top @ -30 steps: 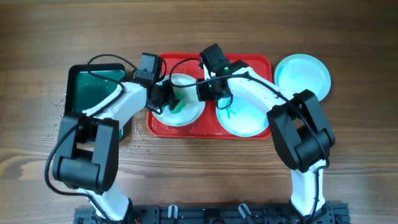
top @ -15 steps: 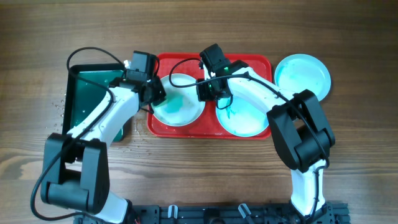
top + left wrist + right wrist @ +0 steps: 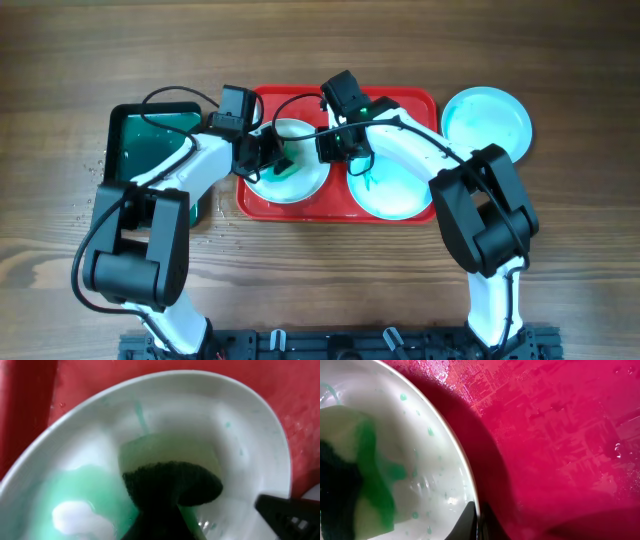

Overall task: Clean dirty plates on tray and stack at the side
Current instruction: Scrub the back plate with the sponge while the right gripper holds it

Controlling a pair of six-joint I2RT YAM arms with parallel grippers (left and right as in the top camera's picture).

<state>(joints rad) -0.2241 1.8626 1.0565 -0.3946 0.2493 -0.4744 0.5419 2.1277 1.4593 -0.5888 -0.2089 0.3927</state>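
Wooden table (image 3: 320,60): red tray (image 3: 400,100), white plate (image 3: 310,178) at its left end. Left gripper (image 3: 264,152) pinching sponge (image 3: 285,168) on plate; right gripper (image 3: 325,143) clamped on plate rim. Advice: firm rim hold, overlapping strokes over green smears.

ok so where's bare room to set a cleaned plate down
Bare wood in front of the red tray, between the arms, and along the far edge behind it. Crowded: the tray, filled by two white plates.
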